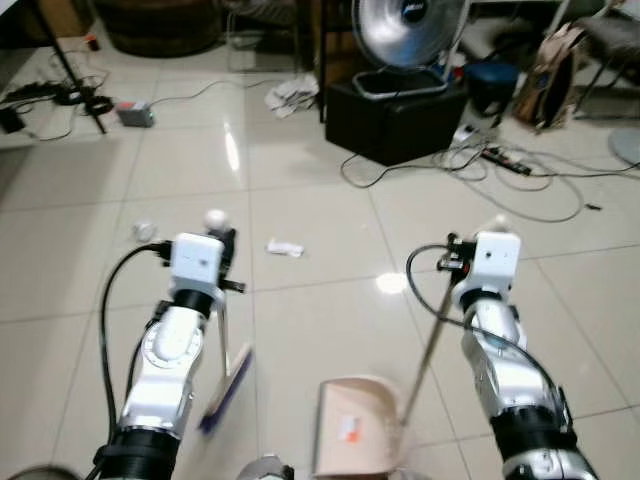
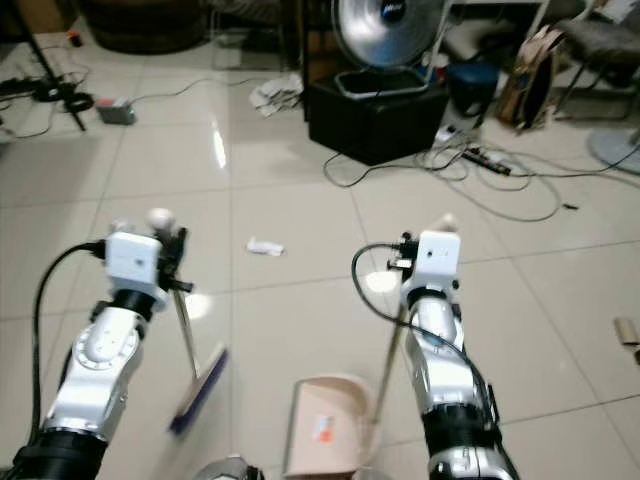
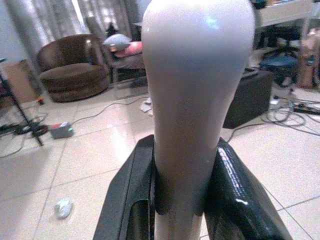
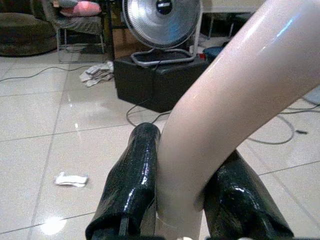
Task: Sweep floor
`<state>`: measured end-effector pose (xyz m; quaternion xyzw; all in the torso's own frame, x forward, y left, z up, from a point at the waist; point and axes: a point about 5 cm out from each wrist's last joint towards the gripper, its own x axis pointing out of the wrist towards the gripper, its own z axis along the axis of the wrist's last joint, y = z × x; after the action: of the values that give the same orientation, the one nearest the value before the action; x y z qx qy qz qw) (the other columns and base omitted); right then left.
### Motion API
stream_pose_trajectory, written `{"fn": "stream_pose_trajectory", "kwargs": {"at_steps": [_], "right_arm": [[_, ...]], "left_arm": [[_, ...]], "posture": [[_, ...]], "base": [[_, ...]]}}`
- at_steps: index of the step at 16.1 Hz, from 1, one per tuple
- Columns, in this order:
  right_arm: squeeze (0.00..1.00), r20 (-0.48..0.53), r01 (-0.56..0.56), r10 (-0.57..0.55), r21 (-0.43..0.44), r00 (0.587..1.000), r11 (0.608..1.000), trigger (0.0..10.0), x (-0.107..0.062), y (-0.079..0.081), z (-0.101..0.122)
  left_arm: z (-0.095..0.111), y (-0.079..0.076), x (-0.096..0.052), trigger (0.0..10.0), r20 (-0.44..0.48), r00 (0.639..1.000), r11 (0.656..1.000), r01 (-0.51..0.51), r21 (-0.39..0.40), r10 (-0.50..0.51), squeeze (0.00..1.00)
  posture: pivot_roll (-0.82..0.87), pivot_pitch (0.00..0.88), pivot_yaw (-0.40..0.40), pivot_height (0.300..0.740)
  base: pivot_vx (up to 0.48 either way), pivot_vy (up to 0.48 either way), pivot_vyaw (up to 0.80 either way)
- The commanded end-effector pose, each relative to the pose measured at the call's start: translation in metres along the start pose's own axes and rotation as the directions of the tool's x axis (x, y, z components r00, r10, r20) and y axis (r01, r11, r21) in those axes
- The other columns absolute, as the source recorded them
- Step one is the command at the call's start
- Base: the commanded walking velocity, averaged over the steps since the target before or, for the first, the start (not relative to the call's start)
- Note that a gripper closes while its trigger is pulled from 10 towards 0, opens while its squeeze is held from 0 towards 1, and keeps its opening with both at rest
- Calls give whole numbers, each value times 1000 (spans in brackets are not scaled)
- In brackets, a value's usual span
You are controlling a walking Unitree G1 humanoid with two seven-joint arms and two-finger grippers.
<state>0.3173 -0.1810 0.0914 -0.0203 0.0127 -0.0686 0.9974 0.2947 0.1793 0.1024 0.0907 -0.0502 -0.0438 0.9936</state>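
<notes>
My left gripper (image 1: 222, 243) is shut on the white handle of a small broom (image 3: 192, 90). The broom's blue-bristled head (image 1: 228, 390) hangs low over the tiles by my left arm. My right gripper (image 1: 462, 258) is shut on the pale handle of a dustpan (image 4: 220, 100). From there a thin metal rod runs down to the beige dustpan (image 1: 355, 425), which rests on the floor between my arms. A crumpled white scrap (image 1: 285, 248) lies on the tiles ahead, and a small white wad (image 1: 144, 232) lies further left.
A black box (image 1: 395, 120) carrying a round silver fan (image 1: 408, 30) stands ahead. Cables and a power strip (image 1: 505, 160) trail to its right. More crumpled paper (image 1: 292, 95) lies by the box. A tripod foot with wires (image 1: 80, 95) is far left, a bag (image 1: 555, 65) far right.
</notes>
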Motion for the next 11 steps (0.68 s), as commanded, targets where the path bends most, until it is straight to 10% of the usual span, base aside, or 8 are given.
{"fn": "stream_pose_trajectory", "kwargs": {"at_steps": [1, 11], "right_arm": [[0, 60, 30, -27, -49, 998, 998, 10000, 6, -12, 12], [0, 207, -37, 42, -30, 977, 999, 10000, 5, -10, 31]], "left_arm": [[9, -4, 4, 10000, 36, 999, 1000, -2, -30, 3, 0], [17, -2, 6, 10000, 85, 996, 999, 9, -42, -5, 0]], "posture": [[0, 64, 22, 740], [-4, 65, 25, 740]], "base": [[0, 0, 0], [325, 0, 105]]}}
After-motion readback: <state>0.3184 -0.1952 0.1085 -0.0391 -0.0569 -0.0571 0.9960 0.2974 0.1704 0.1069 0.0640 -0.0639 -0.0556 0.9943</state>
